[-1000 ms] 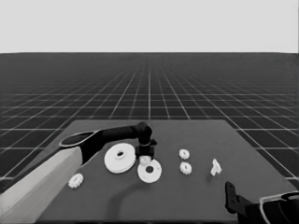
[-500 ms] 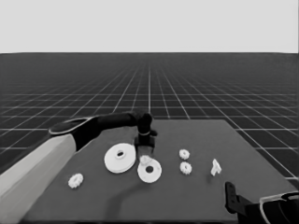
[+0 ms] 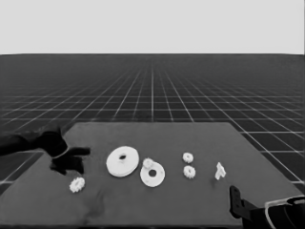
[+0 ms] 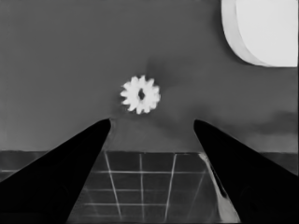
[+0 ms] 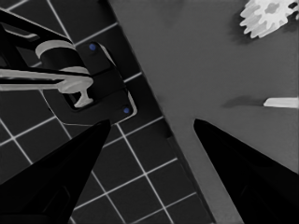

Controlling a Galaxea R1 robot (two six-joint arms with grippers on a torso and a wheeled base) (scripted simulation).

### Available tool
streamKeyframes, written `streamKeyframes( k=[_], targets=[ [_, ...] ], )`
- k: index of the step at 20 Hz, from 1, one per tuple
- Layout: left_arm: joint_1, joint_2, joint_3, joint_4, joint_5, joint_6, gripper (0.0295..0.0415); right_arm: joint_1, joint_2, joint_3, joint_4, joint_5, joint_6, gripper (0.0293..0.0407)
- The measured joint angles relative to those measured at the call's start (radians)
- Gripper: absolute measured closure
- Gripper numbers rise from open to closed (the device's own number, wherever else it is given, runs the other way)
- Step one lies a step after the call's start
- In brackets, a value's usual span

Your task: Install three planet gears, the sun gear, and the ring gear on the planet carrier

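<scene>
Head camera looks down across the table [image 3: 200, 200] — both wrist cameras sit close above its edges.

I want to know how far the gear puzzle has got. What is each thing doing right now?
Left end effector: open, empty, over a loose gear.
Right end effector: open, parked at the table corner.
Smaller round part: flat, one gear on it.
Larger round part: flat, not installed.
Two gears: loose.

Right gripper [image 5: 152, 122] spread wide, holding nothing, poised over the table's corner [image 5: 187, 140]. Toothed gear [image 5: 266, 16] on the table well beyond that corner, thin white piece [image 5: 281, 102] nearer it. Off the corner, above floor grid [image 5: 135, 182], dark machinery [image 5: 88, 79] with pale bands and blue lights.
</scene>
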Motion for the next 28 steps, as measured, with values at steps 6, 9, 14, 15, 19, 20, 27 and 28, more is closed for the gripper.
streamKeyframes(
  k=[6, 9, 14, 15, 19, 20, 27, 28],
  targets=[
    [0.154, 0.014, -0.101, 0.106, -0.116, 0.076, 0.0326, 0.000, 0.000, 0.000, 0.000, 0.000, 0.000, 0.0315],
    [0.215, 0.043, -0.154, 0.146, -0.162, 0.087, 0.0326, 0.000, 0.000, 0.000, 0.000, 0.000, 0.000, 0.0315],
    [0.227, 0.050, -0.167, 0.154, -0.173, 0.090, 0.0326, 0.000, 0.000, 0.000, 0.000, 0.000, 0.000, 0.0315],
    [0.227, 0.051, -0.168, 0.155, -0.174, 0.090, 0.0361, 0.000, 0.000, 0.000, 0.000, 0.000, 0.000, 0.0315],
    [0.227, 0.051, -0.168, 0.155, -0.174, 0.090, 0.0398, 0.000, 0.000, 0.000, 0.000, 0.000, 0.000, 0.0315],
    [0.227, 0.051, -0.168, 0.155, -0.174, 0.090, 0.0398, 0.000, 0.000, 0.000, 0.000, 0.000, 0.000, 0.0315],
    [0.053, -0.019, -0.044, 0.031, -0.046, 0.069, 0.0398, 0.000, 0.000, 0.000, 0.000, 0.000, 0.000, 0.0315],
    [0.031, -0.023, -0.038, 0.015, -0.032, 0.068, 0.0398, 0.000, 0.000, 0.000, 0.000, 0.000, 0.000, 0.0315]
  ],
)
